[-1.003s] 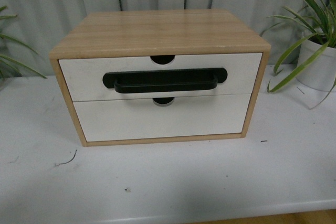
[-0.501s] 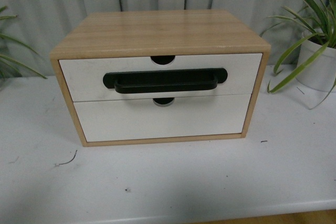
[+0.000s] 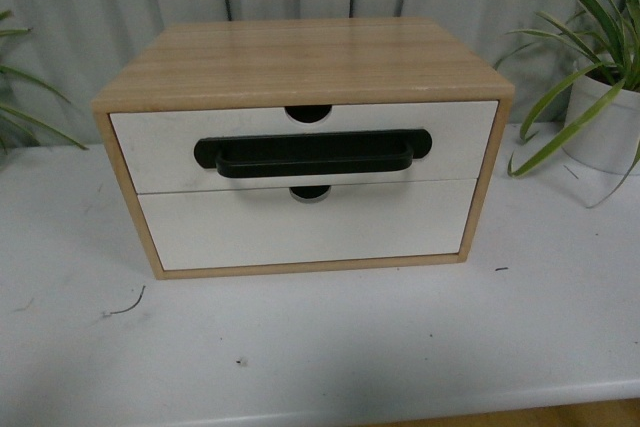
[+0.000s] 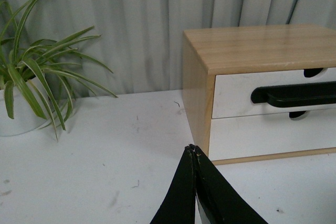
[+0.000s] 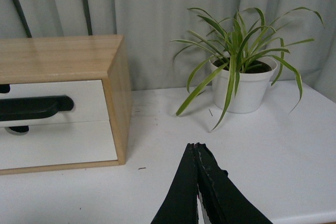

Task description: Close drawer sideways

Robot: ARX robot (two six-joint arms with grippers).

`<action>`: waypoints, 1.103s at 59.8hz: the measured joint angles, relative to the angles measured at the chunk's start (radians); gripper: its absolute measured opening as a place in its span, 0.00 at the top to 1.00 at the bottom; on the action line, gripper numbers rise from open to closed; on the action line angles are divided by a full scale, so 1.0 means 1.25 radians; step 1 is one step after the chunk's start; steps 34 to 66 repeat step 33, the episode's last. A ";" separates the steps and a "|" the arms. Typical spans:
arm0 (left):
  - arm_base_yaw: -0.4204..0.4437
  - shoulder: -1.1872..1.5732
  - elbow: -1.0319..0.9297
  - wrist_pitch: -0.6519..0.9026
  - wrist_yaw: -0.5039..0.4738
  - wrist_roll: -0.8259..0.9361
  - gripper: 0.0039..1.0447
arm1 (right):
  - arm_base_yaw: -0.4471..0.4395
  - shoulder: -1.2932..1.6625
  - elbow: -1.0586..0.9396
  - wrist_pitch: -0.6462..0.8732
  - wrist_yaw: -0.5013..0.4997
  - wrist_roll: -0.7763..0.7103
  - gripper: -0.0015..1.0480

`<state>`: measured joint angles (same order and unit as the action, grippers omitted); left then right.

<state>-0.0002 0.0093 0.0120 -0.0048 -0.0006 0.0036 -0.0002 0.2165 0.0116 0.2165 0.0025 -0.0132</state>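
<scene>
The drawer (image 3: pixel 160 147) is the upper one of a wooden cabinet (image 3: pixel 300 62). It has a white front, a long black bar handle (image 3: pixel 312 157) and a semicircular notch (image 3: pixel 308 113) in its top edge. Its front looks about level with the cabinet frame. Neither arm shows in the front view. My left gripper (image 4: pixel 192 150) is shut and empty over the table, near the cabinet's left front corner, with the drawer (image 4: pixel 236 95) beyond it. My right gripper (image 5: pixel 195 147) is shut and empty over the table, off the cabinet's right side, apart from the drawer (image 5: pixel 84 95).
A plain white lower drawer front (image 3: pixel 300 227) sits under the handled one. A potted plant (image 5: pixel 242 90) stands right of the cabinet, another plant (image 4: pixel 31 77) stands left of it. The white table (image 3: pixel 320 347) runs in front; a grey curtain hangs behind.
The cabinet sits very slightly further left in the front view than half a second ago. Both my grippers have gone from open to shut.
</scene>
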 joint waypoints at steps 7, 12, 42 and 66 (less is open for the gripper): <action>0.000 0.000 0.000 0.000 0.000 0.000 0.99 | 0.000 -0.026 0.000 -0.024 0.000 0.000 0.98; 0.000 0.000 0.000 0.000 0.000 0.000 0.99 | 0.000 -0.038 0.000 -0.038 0.000 0.000 0.98; 0.000 0.000 0.000 0.001 0.000 -0.001 0.06 | 0.000 -0.170 0.001 -0.176 -0.002 0.002 0.06; 0.000 0.000 0.000 0.001 0.000 -0.001 0.06 | 0.000 -0.170 0.001 -0.176 -0.002 0.002 0.06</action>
